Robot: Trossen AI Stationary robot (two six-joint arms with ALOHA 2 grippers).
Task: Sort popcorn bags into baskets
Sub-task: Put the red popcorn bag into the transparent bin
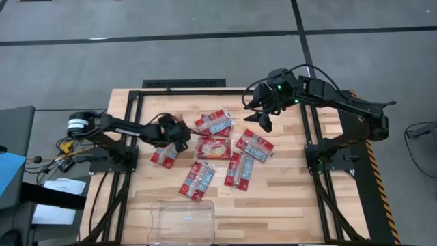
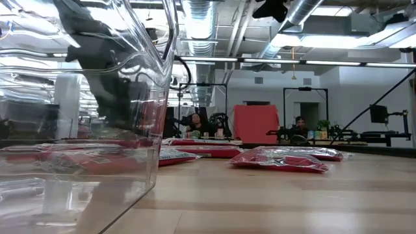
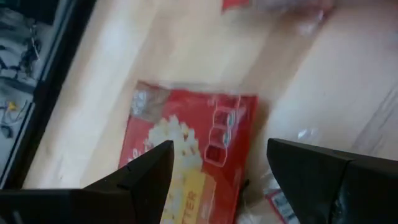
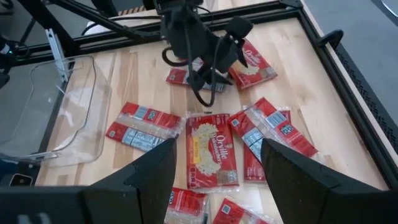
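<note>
A clear plastic basket [image 1: 181, 220] sits seemingly empty at the near edge of the tabletop [image 1: 287, 205], though glare makes that hard to confirm. Beyond it, red popcorn bags [image 1: 214, 147] lie scattered mid-table. The left hand [image 1: 172, 137] hovers with fingers wide over one bag [image 3: 186, 155] at the cluster's left, apparently starting a pickup: descend, then close. The right hand [image 1: 263, 119] waits, fingers spread and empty, above the far side.
</note>
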